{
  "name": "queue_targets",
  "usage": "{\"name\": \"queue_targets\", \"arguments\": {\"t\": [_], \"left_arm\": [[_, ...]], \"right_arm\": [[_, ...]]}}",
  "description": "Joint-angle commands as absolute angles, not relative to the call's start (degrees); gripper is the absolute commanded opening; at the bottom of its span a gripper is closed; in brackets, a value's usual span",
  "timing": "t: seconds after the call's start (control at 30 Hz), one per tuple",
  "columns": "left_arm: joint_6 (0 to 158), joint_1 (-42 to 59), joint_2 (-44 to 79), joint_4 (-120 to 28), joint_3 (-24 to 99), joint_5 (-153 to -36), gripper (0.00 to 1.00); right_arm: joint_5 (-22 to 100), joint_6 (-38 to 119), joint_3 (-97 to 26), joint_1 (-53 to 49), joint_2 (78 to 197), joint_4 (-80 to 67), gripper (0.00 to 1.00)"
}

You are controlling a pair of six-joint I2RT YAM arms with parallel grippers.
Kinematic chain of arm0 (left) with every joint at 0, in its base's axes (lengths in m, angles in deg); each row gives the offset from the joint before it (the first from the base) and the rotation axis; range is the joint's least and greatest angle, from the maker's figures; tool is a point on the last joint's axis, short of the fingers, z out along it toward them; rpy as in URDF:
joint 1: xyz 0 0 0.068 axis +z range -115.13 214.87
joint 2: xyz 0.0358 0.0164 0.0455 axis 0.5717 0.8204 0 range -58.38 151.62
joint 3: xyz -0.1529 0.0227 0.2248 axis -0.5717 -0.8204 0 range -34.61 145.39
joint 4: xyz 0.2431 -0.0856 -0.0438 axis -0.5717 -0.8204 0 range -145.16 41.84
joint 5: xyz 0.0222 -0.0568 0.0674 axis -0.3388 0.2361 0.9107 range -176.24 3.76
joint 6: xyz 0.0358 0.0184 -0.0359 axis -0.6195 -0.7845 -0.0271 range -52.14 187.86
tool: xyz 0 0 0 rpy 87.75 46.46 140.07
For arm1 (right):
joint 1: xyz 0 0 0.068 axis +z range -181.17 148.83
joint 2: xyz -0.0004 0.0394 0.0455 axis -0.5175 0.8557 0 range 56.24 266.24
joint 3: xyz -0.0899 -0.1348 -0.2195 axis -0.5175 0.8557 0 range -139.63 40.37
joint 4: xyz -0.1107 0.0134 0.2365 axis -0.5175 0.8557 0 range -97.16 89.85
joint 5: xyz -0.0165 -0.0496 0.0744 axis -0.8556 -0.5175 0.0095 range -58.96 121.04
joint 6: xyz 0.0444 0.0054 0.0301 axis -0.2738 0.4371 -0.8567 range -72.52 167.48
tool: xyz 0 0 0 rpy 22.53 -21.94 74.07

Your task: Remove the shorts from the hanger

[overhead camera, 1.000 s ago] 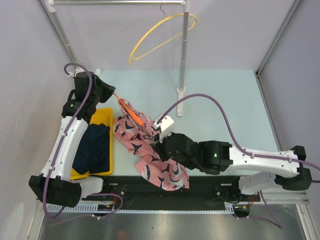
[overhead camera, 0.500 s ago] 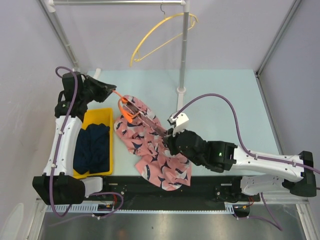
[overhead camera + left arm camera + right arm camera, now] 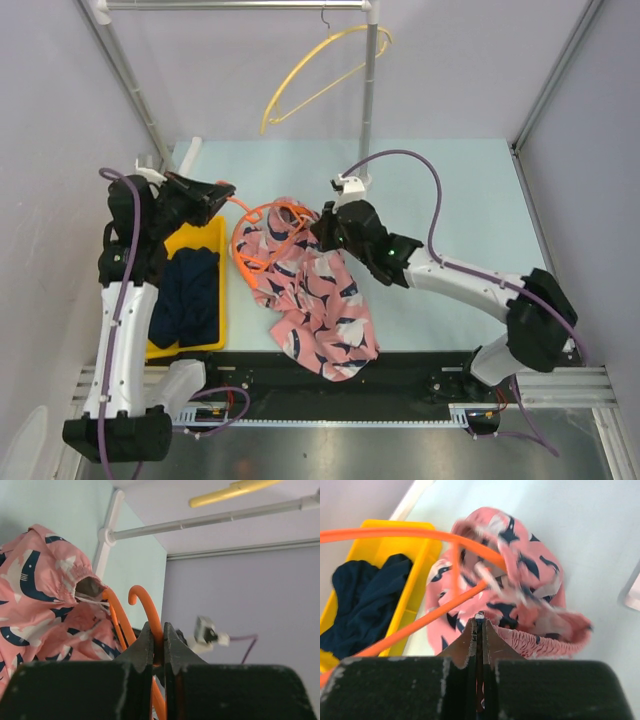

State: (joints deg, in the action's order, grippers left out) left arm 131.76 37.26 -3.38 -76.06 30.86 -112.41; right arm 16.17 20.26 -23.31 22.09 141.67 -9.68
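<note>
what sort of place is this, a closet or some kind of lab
Probably a robot test cell, not a home: two robot arms bolted at a pale table's edge, and a metal clothes rail holding one yellow hanger.

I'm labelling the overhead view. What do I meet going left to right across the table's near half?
Navy shorts in a yellow bin → pink shorts → right arm.

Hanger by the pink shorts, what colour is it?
The hanger is orange, clearest in the left wrist view.
</note>
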Motion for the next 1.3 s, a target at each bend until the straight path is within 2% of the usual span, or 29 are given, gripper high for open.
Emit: {"name": "queue_targets", "arguments": {"t": [0.0,0.13,0.17,0.2,0.27,0.3,0.37,0.4,0.47,0.67,0.83,1.1,1.27], "left_arm": [[130.1,37.2,-7.6,-80.0,37.1,-112.1,0.0],[124.7,36.4,-8.8,-84.9,42.5,-105.9,0.01],[123.1,36.4,-9.3,-85.0,42.6,-105.2,0.0],[122.2,36.4,-10.1,-85.1,42.3,-103.7,0.01],[119.4,36.4,-10.8,-85.4,41.9,-102.3,0.0],[118.2,36.4,-11.3,-85.3,41.2,-101.3,0.0],[114.4,36.4,-12.1,-85.2,40.6,-99.9,0.0],[113.0,36.4,-12.4,-85.5,40.4,-98.0,0.0],[108.6,36.5,-12.9,-85.6,40.2,-96.6,0.01],[100.0,35.4,-15.1,-78.8,36.6,-99.0,0.0],[96.5,30.8,-16.8,-71.6,31.6,-103.2,0.0],[94.7,29.7,-17.3,-71.2,28.8,-97.8,0.01],[95.6,29.7,-17.6,-72.4,28.7,-97.3,0.01]], "right_arm": [[20.8,17.4,-29.7,20.1,145.5,-16.1,0.0],[20.8,15.7,-32.9,18.9,147.7,-12.9,0.0],[21.2,15.0,-34.1,18.5,148.0,-10.5,0.06],[21.6,14.7,-34.5,18.1,148.3,-9.1,0.23],[21.7,14.2,-35.2,17.5,147.9,-4.0,0.43],[21.6,14.2,-35.6,17.4,147.2,-2.4,0.61],[21.7,14.7,-35.9,17.1,146.2,2.1,0.74],[21.2,15.3,-35.9,17.1,144.8,3.8,0.84],[21.0,16.3,-36.0,17.3,143.4,8.8,0.91],[24.1,19.1,-36.0,20.8,137.7,18.1,0.96],[34.6,14.5,-35.9,25.1,132.8,18.0,0.98],[39.7,6.5,-36.0,37.7,131.2,4.7,0.96],[37.7,7.1,-36.0,44.2,134.2,-5.5,0.9]]}}
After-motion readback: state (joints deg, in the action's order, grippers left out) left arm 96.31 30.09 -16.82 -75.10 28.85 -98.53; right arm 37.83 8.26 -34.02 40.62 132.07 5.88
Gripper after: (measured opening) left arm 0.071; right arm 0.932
